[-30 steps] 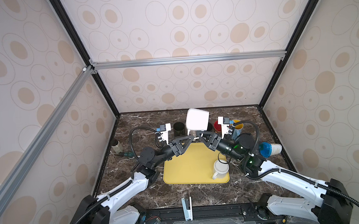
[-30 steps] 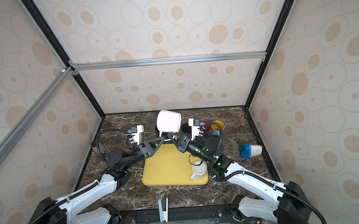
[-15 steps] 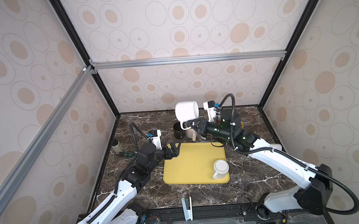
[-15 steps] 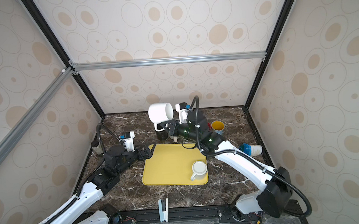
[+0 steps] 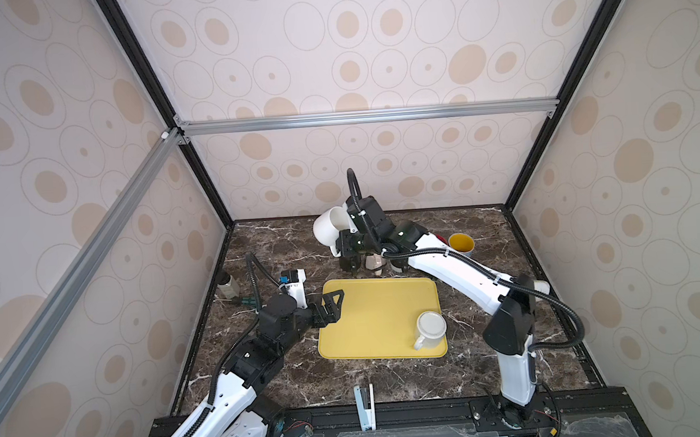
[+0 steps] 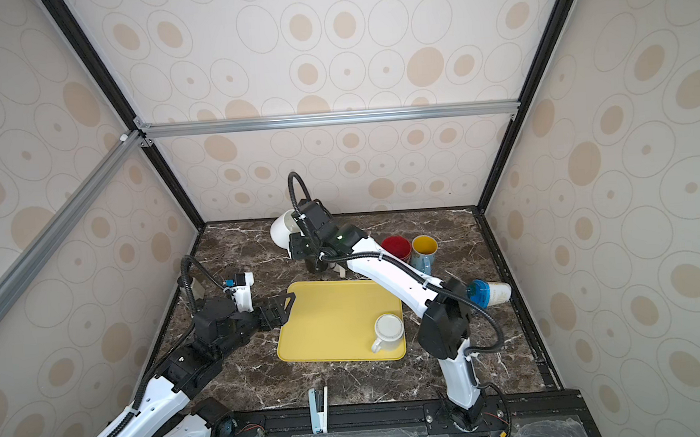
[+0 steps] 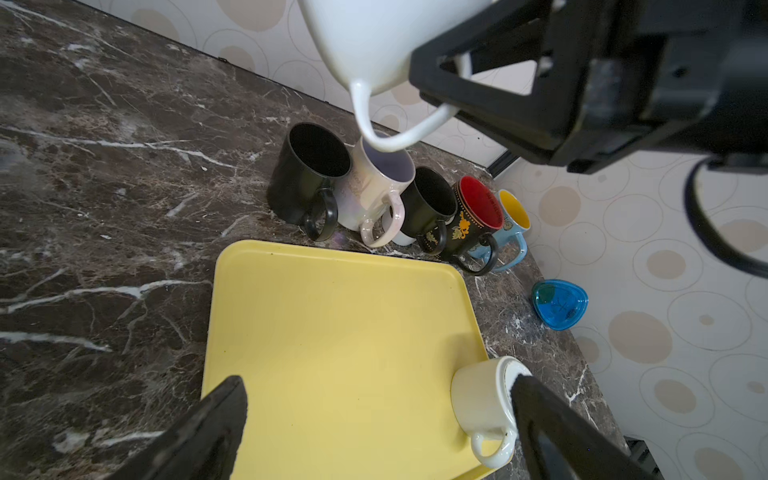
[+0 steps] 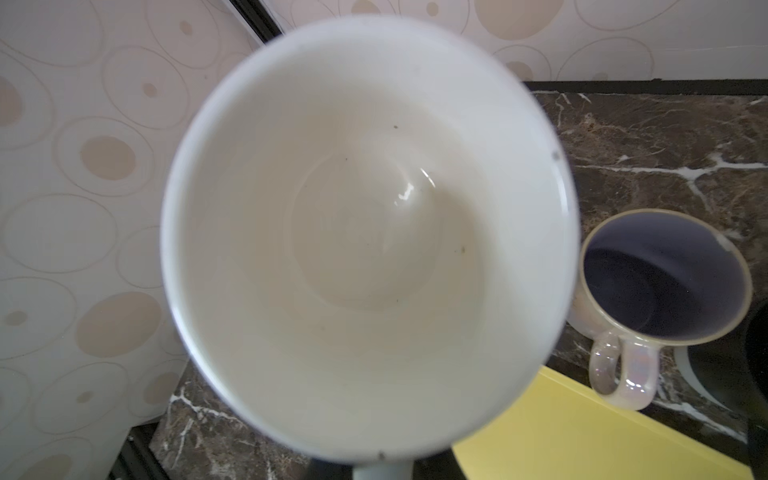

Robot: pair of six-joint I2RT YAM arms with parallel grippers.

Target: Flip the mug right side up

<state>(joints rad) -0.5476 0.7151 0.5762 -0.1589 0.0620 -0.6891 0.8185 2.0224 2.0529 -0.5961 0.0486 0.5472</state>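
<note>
Right end effector (image 5: 345, 245) clamped on white mug (image 5: 329, 229) handle, mug aloft. Left end effector (image 5: 332, 308) spread apart at yellow tray (image 5: 379, 317) edge.

Left arm lay low, elbow bent; left tool (image 5: 332, 308) level, jaws spread wide, empty. Right arm reached far forward, wrist raised; right tool (image 5: 346, 244) gripped tight on white mug (image 5: 327, 229) handle

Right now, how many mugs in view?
7. One white mug in the right gripper; one cream mug upside down on the tray; five upright behind the tray: black, pearl, second black, red-lined, yellow-lined. Another may hide among them.
</note>
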